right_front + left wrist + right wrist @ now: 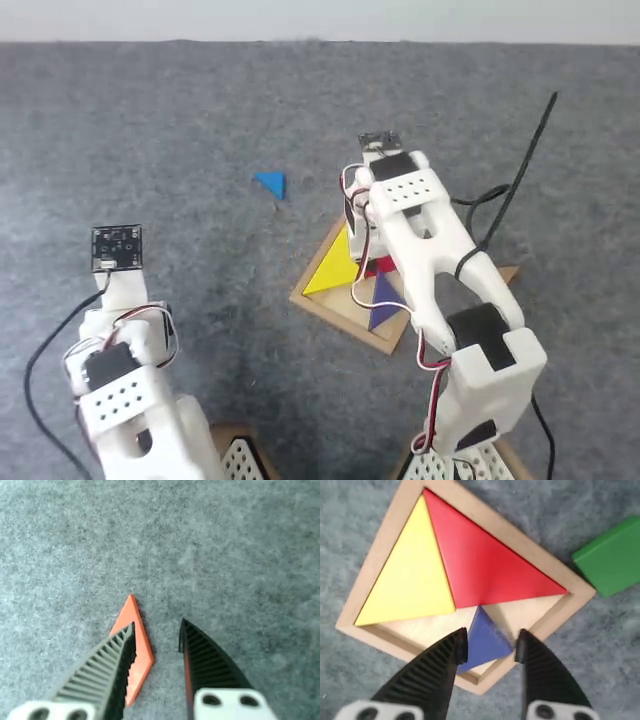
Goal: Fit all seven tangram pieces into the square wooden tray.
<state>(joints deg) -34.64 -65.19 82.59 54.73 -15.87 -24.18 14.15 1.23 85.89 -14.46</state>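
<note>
Grey carpet (150, 130) all over, and the square wooden tray (340, 312) sits at roughly 4 o'clock from the middle of the high view. Inside it, the big yellow triangle (410, 580) fills the 9 o'clock side. The big red triangle (480, 565) is flush against it, and a small dark blue triangle (487, 640) sits around 5 o'clock. The right gripper (491, 644) hangs over that blue one, jaws apart, gripping nothing. A green piece (612, 557) lies on the carpet just beside a tray corner. A light blue triangle (271, 183) is well apart at the tray's 10 o'clock. The left gripper (157, 623), off at 8 o'clock, is partly open over an orange piece (142, 645), with one finger above it.
</note>
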